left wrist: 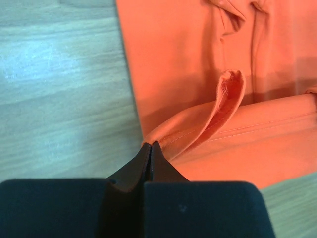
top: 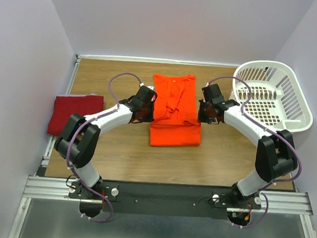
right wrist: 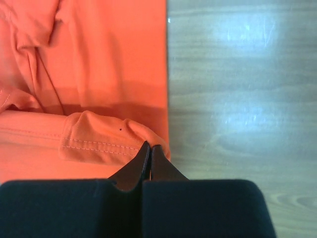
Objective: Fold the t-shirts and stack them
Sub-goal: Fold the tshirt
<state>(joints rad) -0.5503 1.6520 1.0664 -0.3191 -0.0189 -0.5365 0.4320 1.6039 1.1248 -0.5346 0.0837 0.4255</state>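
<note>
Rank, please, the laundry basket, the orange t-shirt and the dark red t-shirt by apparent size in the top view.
1. laundry basket, largest, though its raised rim is nearer the camera.
2. orange t-shirt.
3. dark red t-shirt, folded, smallest.

no readable txt, labels, nos.

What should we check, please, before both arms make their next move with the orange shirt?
1. Left gripper shut at the orange shirt's hem: ok.
2. Right gripper shut at the opposite hem corner: ok.
3. Cloth truly pinched between each pair of jaws: cannot tell.
4. Orange shirt lying smooth: not ok, bunched folds near the collar end.
5. Crimson shirt folded and lying apart at the left: ok.
6. Laundry basket off the orange shirt: ok.
</note>
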